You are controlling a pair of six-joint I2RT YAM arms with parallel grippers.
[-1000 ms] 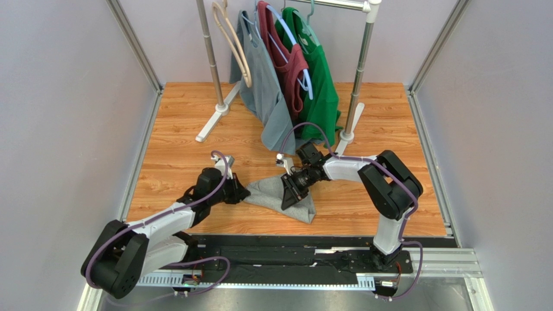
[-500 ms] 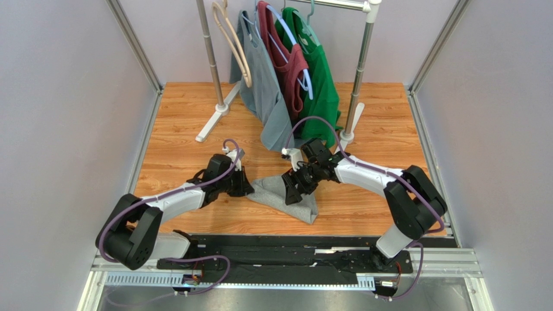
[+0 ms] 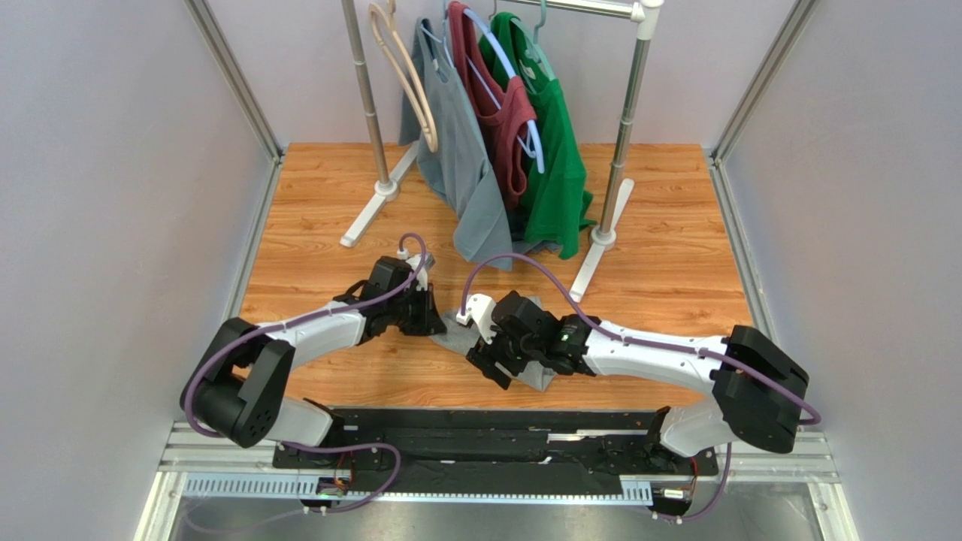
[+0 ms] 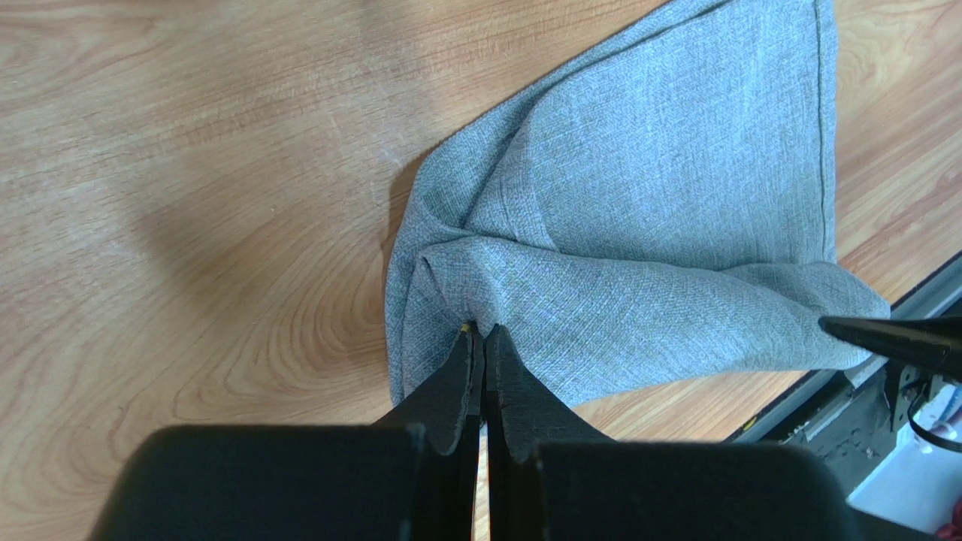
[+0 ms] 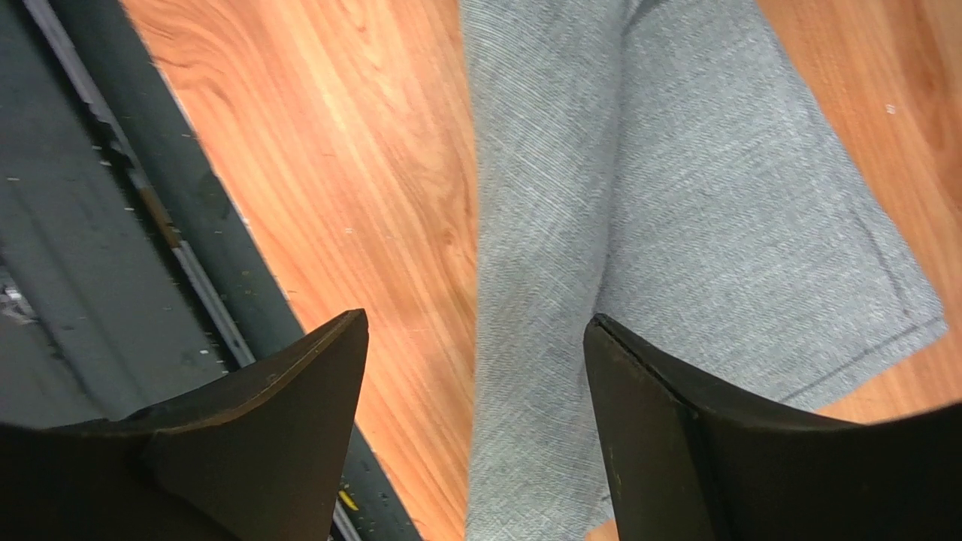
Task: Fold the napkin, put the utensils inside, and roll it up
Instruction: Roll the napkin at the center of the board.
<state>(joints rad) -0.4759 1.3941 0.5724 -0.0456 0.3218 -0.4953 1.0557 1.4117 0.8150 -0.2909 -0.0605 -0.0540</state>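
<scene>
The grey napkin lies bunched and folded on the wooden table, mostly under my right arm in the top view. In the left wrist view, the napkin has creases that run into my left gripper, which is shut on a fold at its left edge. My left gripper sits at the cloth's left corner. My right gripper hovers low over the near side, open. Its jaws straddle a long fold of the napkin and hold nothing. The utensils are out of view.
A clothes rack stands at the back with a grey shirt, a maroon one and a green one, plus a bare beige hanger. A black rail runs along the near table edge, close to the napkin. Grey walls close both sides.
My right gripper has opened, let go of the napkin and risen a little, turning in place. My left gripper, still shut, has moved right and slightly back with its corner of the cloth.
</scene>
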